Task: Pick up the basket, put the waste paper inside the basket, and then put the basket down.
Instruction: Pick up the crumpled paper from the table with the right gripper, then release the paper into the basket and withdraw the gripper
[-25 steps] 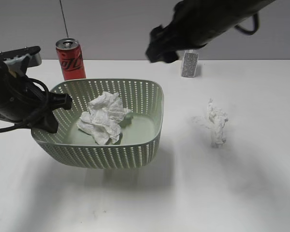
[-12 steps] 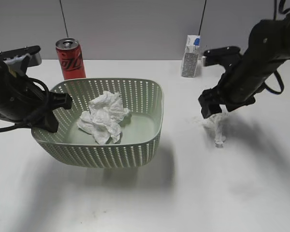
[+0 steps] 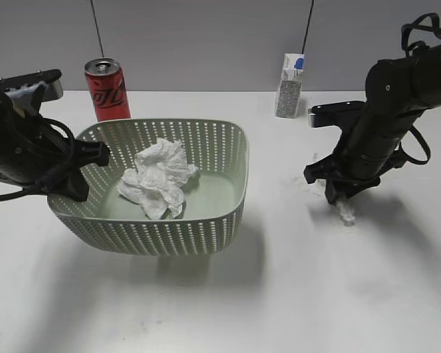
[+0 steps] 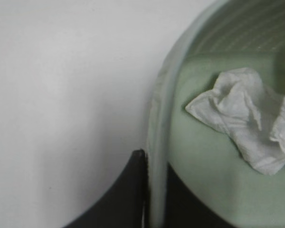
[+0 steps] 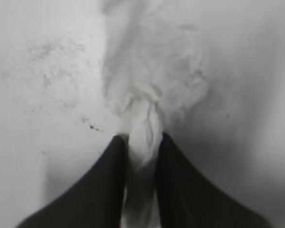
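The pale green basket (image 3: 228, 193) is held tilted just above the table, with one white paper wad (image 3: 158, 179) inside. My left gripper (image 3: 84, 173) is shut on the basket's left rim. In the left wrist view (image 4: 154, 164) one finger is outside and one inside the rim (image 4: 164, 109), and the wad (image 4: 242, 118) lies on the basket floor. My right gripper (image 3: 336, 193) is down at the table on the right, closing on the second paper wad (image 3: 346, 214). In the right wrist view the wad (image 5: 152, 80) is between the two dark fingers of the gripper (image 5: 142, 137).
A red soda can (image 3: 107, 90) stands behind the basket at the back left. A small white-grey carton (image 3: 289, 94) with a blue mark stands at the back, behind my right arm. Both are near the grey back wall.
My right arm swung down to the second wad on the right and is closing around it. The left arm and basket have not moved.
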You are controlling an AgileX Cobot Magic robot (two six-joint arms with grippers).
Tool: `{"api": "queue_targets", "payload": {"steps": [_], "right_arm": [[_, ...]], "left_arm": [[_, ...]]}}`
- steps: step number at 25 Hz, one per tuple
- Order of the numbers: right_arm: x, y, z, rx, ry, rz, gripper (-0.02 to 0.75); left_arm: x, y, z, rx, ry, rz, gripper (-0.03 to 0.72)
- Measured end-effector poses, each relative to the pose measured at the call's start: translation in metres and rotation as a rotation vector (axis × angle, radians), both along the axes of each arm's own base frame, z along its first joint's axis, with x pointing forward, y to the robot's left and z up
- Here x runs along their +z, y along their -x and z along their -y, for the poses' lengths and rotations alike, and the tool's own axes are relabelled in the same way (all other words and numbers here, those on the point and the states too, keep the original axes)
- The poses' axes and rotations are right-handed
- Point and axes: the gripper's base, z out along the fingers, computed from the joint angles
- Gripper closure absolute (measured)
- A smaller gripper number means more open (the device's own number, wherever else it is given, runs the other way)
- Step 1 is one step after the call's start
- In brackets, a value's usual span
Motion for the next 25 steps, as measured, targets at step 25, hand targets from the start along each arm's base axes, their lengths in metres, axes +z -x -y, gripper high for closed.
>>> {"api": "queue_targets", "payload": {"steps": [25], "right_arm": [[0.148, 0.07, -0.178, 0.614, -0.413, 0.268, 0.465]], "left_arm": [[0.0, 0.0, -0.001, -0.007, -0.009, 0.005, 0.683]]}}
